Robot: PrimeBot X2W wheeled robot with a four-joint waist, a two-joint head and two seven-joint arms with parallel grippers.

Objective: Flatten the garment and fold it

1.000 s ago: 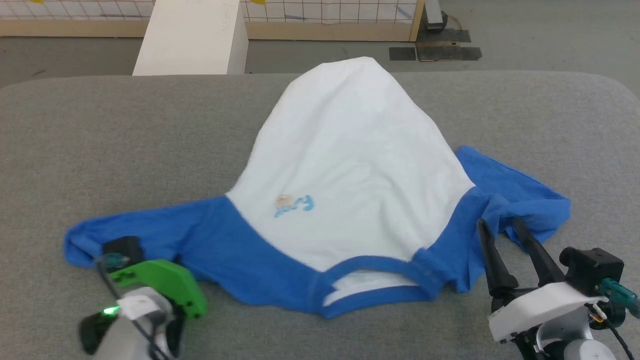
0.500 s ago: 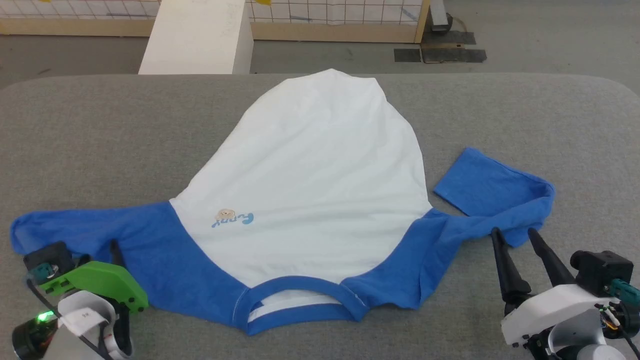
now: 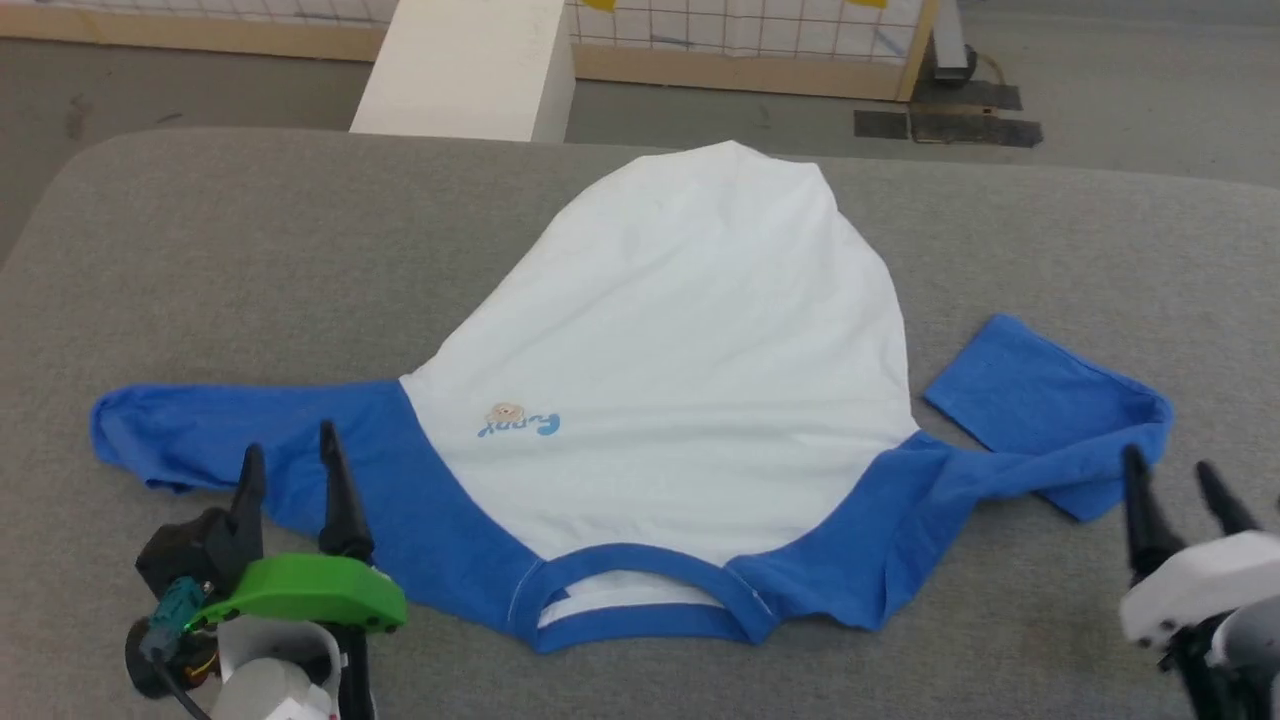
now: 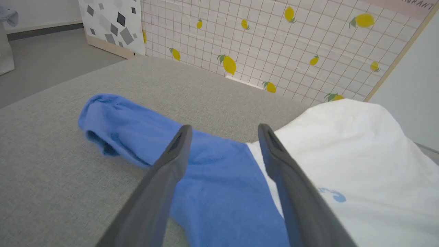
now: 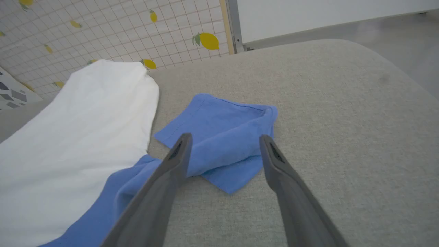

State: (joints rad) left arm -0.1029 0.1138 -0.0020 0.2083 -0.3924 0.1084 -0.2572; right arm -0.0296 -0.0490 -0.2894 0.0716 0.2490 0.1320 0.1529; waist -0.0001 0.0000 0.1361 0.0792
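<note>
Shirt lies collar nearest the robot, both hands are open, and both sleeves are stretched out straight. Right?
Not quite. On the shirt, the right sleeve is doubled back on itself, as the right wrist view shows; only the left sleeve lies straight. The rest holds.

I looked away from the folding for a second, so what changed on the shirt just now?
The left gripper pulled the blue sleeve on its side outward to the left, spreading the garment wider, then let go; its jaws now stand open over it. The right gripper stayed open beside the other sleeve, which is still doubled over.
</note>
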